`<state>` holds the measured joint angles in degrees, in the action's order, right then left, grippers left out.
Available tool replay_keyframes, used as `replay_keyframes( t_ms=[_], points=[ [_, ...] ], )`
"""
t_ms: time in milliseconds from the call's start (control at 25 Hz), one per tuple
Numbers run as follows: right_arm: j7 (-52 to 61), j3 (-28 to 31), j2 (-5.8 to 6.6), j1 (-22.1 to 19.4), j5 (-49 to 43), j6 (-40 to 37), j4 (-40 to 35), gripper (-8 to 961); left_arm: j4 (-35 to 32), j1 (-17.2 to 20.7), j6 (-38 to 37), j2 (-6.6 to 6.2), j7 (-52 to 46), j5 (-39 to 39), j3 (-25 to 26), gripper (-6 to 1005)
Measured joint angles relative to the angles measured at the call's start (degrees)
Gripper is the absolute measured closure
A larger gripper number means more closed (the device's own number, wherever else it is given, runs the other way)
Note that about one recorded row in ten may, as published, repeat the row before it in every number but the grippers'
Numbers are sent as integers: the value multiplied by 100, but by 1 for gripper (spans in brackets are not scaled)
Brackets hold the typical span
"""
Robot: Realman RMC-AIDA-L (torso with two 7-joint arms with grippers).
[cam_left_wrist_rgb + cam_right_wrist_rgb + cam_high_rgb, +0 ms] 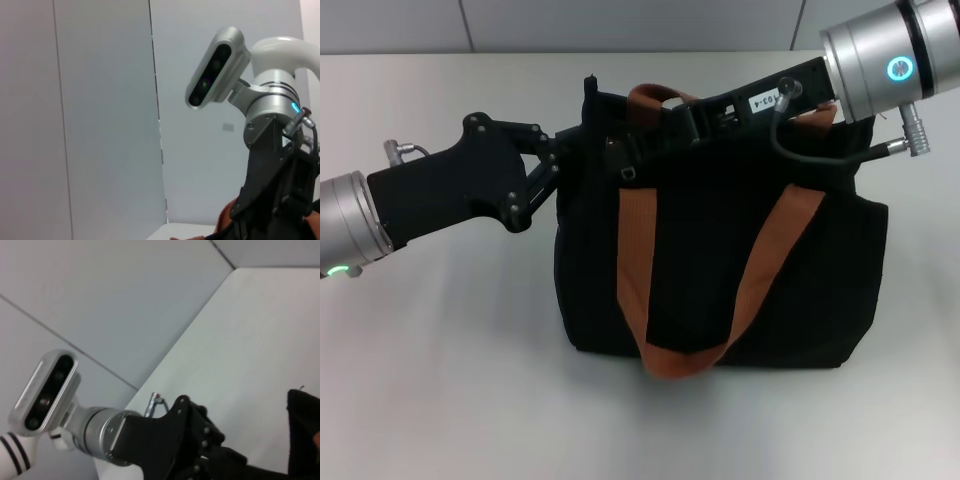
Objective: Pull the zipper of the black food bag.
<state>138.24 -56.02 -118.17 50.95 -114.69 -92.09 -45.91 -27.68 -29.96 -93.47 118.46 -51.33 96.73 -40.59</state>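
Note:
The black food bag [720, 280] stands upright mid-table, its orange-brown straps [632, 260] hanging down the front. My left gripper [568, 152] reaches in from the left and is shut on the bag's top left corner. My right gripper [620, 148] lies along the bag's top edge from the right, its tip near the left end of the zip. The zipper [628, 173] shows as a tiny silver tab dangling just under that tip. The left wrist view shows my right arm's wrist [270, 110], and the right wrist view shows my left gripper's body [165, 440] and the bag's corner [302, 430].
The white table [440, 380] stretches around the bag on all sides. A grey panelled wall [620, 25] runs along the far edge. A black cable [820, 150] loops from my right wrist over the bag's top right.

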Motion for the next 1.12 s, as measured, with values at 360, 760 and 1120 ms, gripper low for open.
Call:
replay_keyframes(
  t_ms=[360, 760, 1120],
  points=[
    [-14, -23, 6, -31, 3, 61, 41, 661, 8, 23, -23, 2, 0, -40, 7, 976],
    [-20, -41, -4, -33, -36, 181, 45, 782, 8, 17, -37, 2, 0, -50, 2, 976],
    [-20, -48, -4, -31, -42, 194, 48, 874, 8, 17, -40, 2, 0, -51, -13, 976]
  ],
)
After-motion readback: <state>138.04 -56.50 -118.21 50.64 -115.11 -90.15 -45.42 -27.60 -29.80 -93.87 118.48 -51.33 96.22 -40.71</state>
